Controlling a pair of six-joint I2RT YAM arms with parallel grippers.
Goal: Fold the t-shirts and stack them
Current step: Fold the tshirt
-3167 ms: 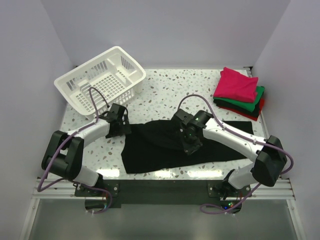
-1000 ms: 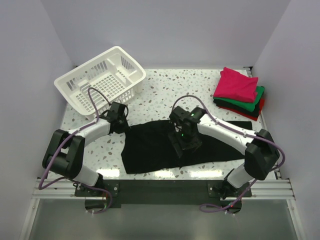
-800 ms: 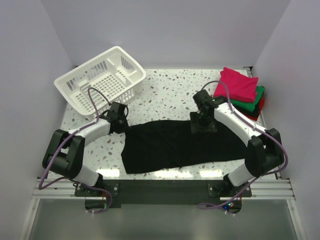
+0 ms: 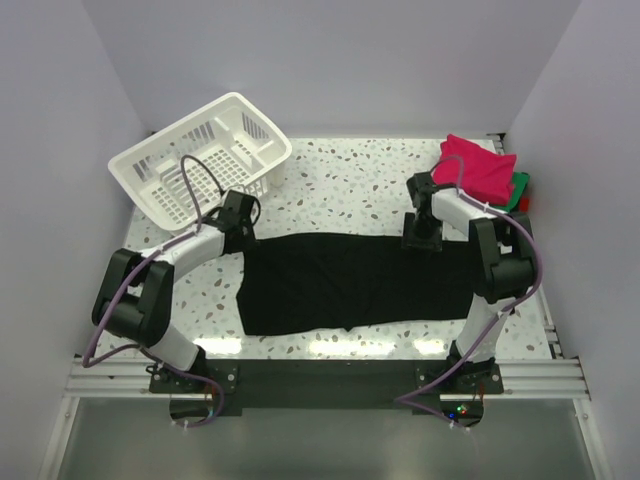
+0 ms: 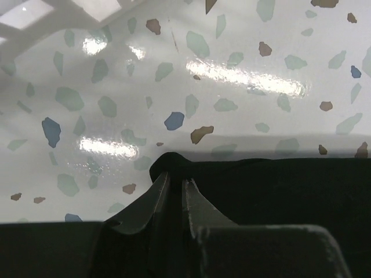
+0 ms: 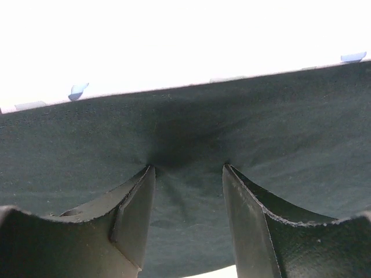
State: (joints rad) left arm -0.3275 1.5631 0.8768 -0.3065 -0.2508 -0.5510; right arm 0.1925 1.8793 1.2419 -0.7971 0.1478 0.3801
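A large black t-shirt [image 4: 350, 280] lies spread flat across the middle of the table. My left gripper [image 4: 241, 234] is at its back left corner, shut on a pinched fold of the black cloth [image 5: 174, 165]. My right gripper [image 4: 422, 242] is at the shirt's back right edge. Its jaws stand apart with both fingertips [image 6: 149, 174] pressed down onto the flat black cloth [image 6: 185, 133], which puckers slightly between them. Folded t-shirts are stacked at the back right: magenta-pink [image 4: 480, 165] on top, then green [image 4: 519, 186], with red [image 4: 524, 206] showing below.
A white slatted basket [image 4: 200, 155] stands tilted at the back left, close behind my left arm. The speckled tabletop [image 4: 340, 185] shows behind the shirt. The side walls stand close to the table's edges.
My right gripper has travelled from the shirt's middle to its back right edge, and its jaws have opened. The shirt now lies flatter and wider. My left gripper has closed on the cloth.
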